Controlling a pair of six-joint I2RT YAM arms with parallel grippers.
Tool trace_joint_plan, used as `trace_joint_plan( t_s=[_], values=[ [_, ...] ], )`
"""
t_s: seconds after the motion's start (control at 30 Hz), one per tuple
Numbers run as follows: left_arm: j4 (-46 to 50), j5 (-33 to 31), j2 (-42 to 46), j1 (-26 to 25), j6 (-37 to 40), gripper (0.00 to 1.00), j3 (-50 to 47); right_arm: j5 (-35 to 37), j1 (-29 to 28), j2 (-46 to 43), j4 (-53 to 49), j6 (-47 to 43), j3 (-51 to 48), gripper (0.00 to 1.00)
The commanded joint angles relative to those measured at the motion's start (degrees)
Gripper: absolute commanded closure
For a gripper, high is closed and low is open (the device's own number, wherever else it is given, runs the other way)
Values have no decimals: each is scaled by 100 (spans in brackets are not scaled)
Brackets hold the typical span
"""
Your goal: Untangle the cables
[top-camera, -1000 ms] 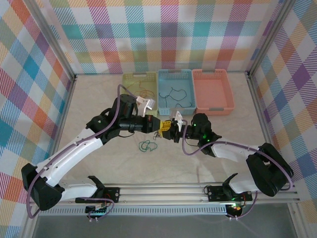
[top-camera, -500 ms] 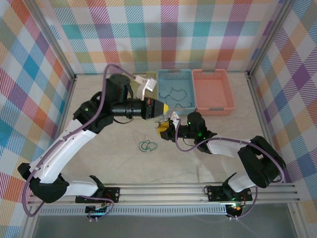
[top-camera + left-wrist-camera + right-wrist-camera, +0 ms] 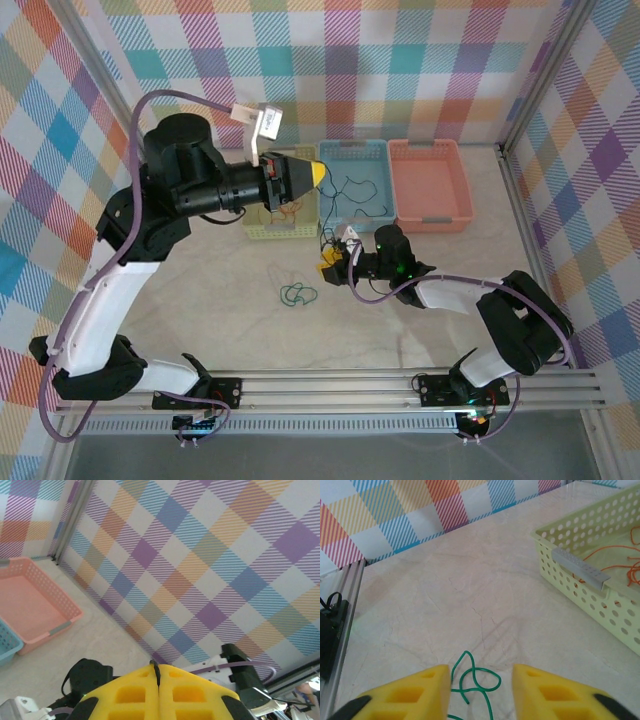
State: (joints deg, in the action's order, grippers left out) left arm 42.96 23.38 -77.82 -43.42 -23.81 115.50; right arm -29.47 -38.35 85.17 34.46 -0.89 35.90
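Trouble was likeliest at the black cable hanging from the left gripper; the green cable (image 3: 297,294) lay looped over itself on the bare table (image 3: 200,290), well apart from the baskets. The right gripper (image 3: 480,672) hung low with that cable just ahead of its fingers, which were spread and grasping nothing. Closing on both loops at once would probably tighten the tangle rather than free it — and a low approach could scrape the pads along the tabletop. The left gripper (image 3: 315,172) stood high above the yellow-green basket (image 3: 262,232) holding the orange cables (image 3: 285,208), its fingers clenched together; the dark sliver at their seam was the black cable. Black cables (image 3: 352,190) lay in the blue basket (image 3: 352,147).
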Motion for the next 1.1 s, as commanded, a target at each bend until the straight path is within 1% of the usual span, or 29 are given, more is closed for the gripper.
trace_joint_plan(
  t_s=[0.0, 0.07, 0.17, 0.23, 0.4, 0.57, 0.67, 0.8, 0.9, 0.97, 1.07],
  values=[
    [25, -189, 88, -43, 141, 100, -334, -168, -50, -407, 43, -178, -50, 54],
    [11, -235, 137, -41, 182, 100, -491, -134, -50, -759, 74, -285, -192, 50],
    [-130, -319, 275, -35, 213, 100, -832, -128, -50, -1225, 71, -430, -360, 46],
    [-207, -349, 356, -26, 243, 100, -1056, -162, -50, -1469, -38, -669, -381, 44],
    [-345, -452, 554, -9, 304, 100, -1605, -195, -50, -1884, -225, -888, -442, 38],
    [-428, -457, 701, 27, 379, 100, -2081, -216, -50, -2158, -459, -853, -408, 38],
    [-495, -428, 762, 41, 377, 100, -2266, -79, -53, -2334, -656, -796, -413, 38],
    [-525, -321, 767, 35, 349, 100, -2330, -59, -56, -2484, -692, -838, -460, 40],
    [-476, -284, 751, 41, 346, 100, -2298, -79, -54, -2464, -694, -906, -478, 45],
    [-447, -295, 743, 40, 351, 100, -2287, -166, -58, -2397, -777, -969, -452, 47],
    [-439, -266, 743, 35, 347, 100, -2271, -339, -59, -2288, -762, -1035, -470, 45]
  ],
)
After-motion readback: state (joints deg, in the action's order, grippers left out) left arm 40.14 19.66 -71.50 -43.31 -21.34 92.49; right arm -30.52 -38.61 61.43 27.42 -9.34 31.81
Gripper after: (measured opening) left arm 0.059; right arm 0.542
